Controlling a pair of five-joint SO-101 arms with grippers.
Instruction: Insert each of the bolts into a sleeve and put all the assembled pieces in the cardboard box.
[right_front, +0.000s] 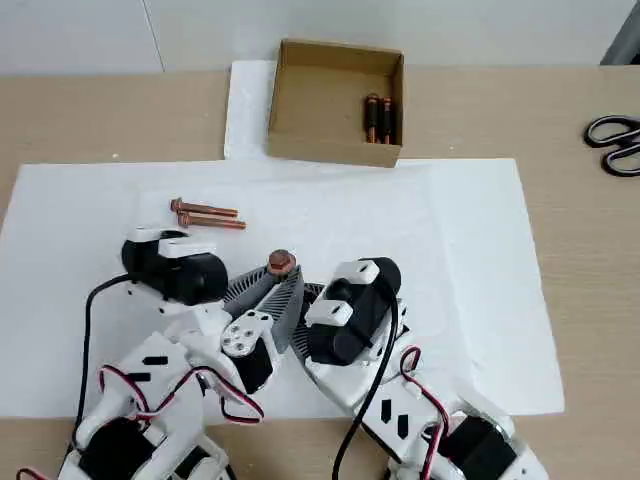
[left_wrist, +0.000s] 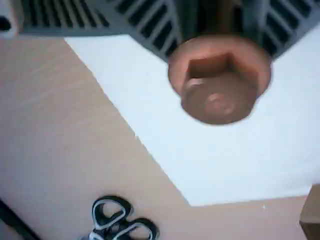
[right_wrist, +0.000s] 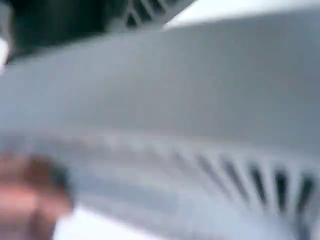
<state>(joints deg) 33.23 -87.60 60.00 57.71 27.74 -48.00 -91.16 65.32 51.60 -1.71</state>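
Pale wooden worktop (right_front: 560, 100), white paper sheet (right_front: 460, 260) across it, and both arms meet mid-sheet! Left claw (right_front: 268, 285) is clamped narrow on a copper-coloured bolt (left_wrist: 220, 85), its hex head and flange poking out past the ribbed fingers (left_wrist: 145, 25). Right claw (right_front: 296, 290) sits just beside it, and whether that one grips anything I cannot tell. This looks like small, light, rigid metal, likely slick along the shank, so the safe hold is across the shank just under the flange, squeezed firmly. Two loose bolts (right_front: 205, 214) lie side by side on the sheet near the left arm, and two assembled pieces (right_front: 378, 118) lie in the cardboard box (right_front: 310, 100).
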